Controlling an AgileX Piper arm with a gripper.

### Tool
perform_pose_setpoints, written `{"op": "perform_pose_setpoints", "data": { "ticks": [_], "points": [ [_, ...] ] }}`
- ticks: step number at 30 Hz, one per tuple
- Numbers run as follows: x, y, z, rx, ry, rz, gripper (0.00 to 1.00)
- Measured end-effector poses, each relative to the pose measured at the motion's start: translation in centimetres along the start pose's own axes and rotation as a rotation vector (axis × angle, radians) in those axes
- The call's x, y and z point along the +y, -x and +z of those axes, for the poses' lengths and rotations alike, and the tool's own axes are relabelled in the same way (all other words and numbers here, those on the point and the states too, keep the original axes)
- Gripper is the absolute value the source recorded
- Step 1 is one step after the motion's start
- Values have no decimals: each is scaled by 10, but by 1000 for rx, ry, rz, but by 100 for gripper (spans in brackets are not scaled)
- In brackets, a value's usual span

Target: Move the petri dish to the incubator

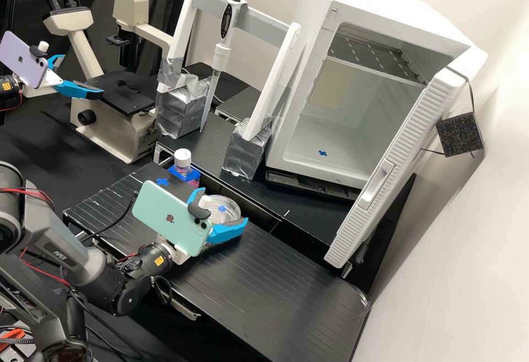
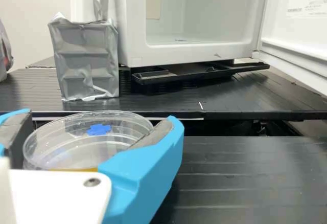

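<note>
From the high view, the hand (image 1: 225,206) sits over the front desk (image 1: 286,279), open around the dish (image 1: 232,207), so its fingers (image 1: 227,232) look set to take it by the wall. The dish is near the desk's back edge, just beside the bottle (image 1: 182,158); whether it is clear of the surface, I cannot tell. Beyond stands the incubator (image 1: 352,119), its door (image 1: 399,158) swung open and a blue cross (image 1: 323,153) on its floor, the likely spot to set down. The step in hand seems to be the grasp. The door juts forward at one side and the stand's taped foot (image 1: 242,150) is at the other, so a path too wide either way could knock one of them, the phone (image 1: 171,219) on the wrist adding bulk. From the wrist view, the dish lies between the dark pads (image 2: 154,134), about level, with a blue mark on it. Its wall is smooth and clear, so a light grip could let it slip or tip, while too hard a squeeze could flex it. The incubator's front lip (image 2: 191,55) is raised; going in too low would catch the dish there and push it askew.
</note>
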Motion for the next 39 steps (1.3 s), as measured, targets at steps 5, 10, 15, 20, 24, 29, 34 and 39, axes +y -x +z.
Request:
{"op": "perform_pose_setpoints", "data": {
  "ticks": [5,10,15,20,24,29,34,39],
  "points": [
    [1,3,3,-13,-7,-19,100],
    [3,7,3,-13,-5,-26,100],
    [4,10,3,-17,1,-29,100],
    [4,11,3,-16,5,-36,100],
    [4,12,4,-26,11,-36,100],
    [5,13,7,-39,17,-38,100],
    [4,12,11,-46,-7,-49,100],
    [2,10,14,-48,-23,-62,0]
  ]
}}
